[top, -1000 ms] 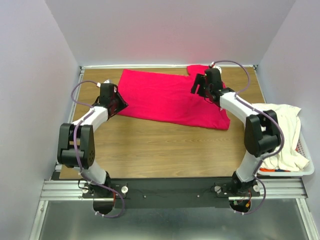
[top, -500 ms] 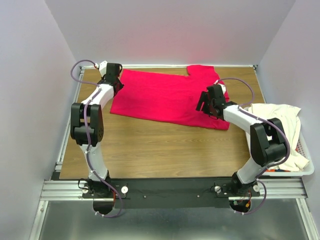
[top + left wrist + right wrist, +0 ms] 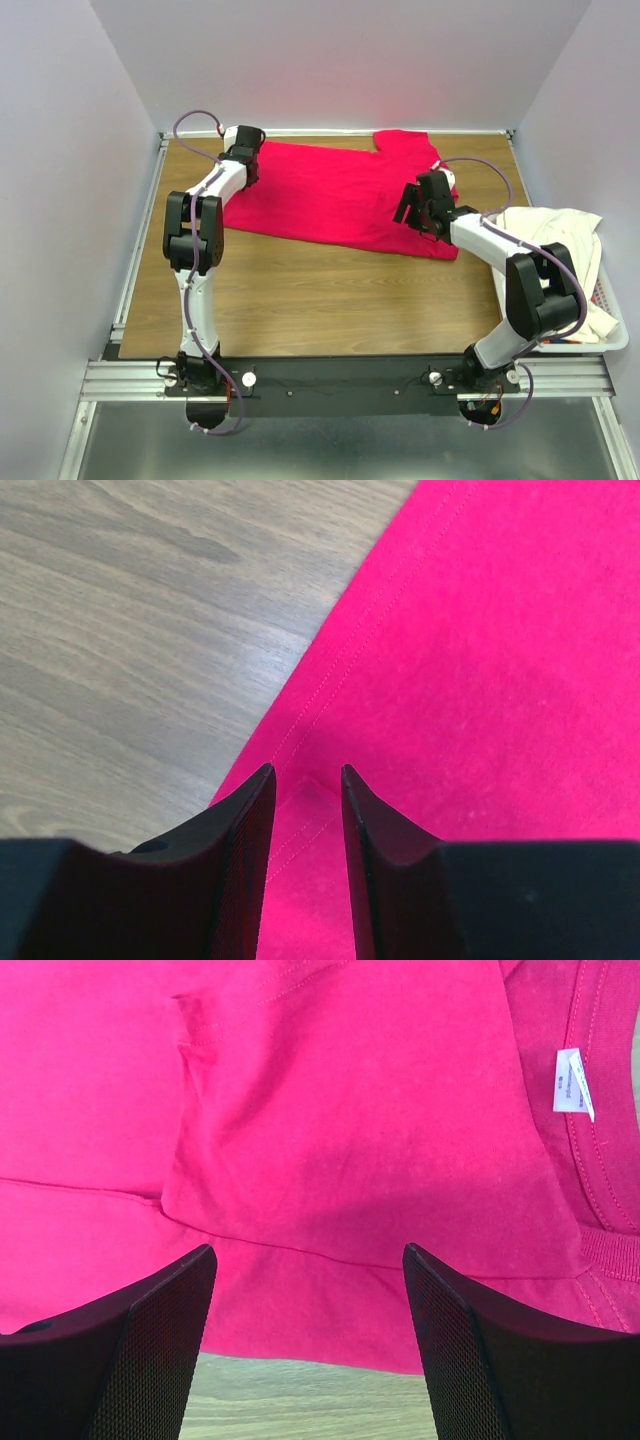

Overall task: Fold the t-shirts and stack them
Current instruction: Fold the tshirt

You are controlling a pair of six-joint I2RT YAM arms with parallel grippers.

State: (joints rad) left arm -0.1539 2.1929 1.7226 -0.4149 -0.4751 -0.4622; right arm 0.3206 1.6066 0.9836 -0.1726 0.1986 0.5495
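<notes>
The crimson-red t-shirt (image 3: pixel 330 195) lies spread flat on the far half of the wooden table (image 3: pixel 300 290). My left gripper (image 3: pixel 244 165) sits at its far-left hem. In the left wrist view its jaws (image 3: pixel 305 775) stand narrow, astride a raised bit of the red hem (image 3: pixel 330 680). My right gripper (image 3: pixel 412 200) is over the shirt's right end, near the collar. It is wide open and empty in the right wrist view (image 3: pixel 310 1250), above the red cloth (image 3: pixel 330 1120) and its near edge. The cream-white t-shirt (image 3: pixel 560 250) is draped over the basket at the right.
The white slatted laundry basket (image 3: pixel 612 335) stands at the table's right edge, under the cream shirt. A white neck label (image 3: pixel 572 1082) shows by the red collar. Bare wood lies on the table's near half. Grey walls close in the left, back and right.
My left arm swung from the shirt's near-left corner up to its far-left hem. My right gripper drew back from the far sleeve toward the near right. The shirt's left edge shifted left.
</notes>
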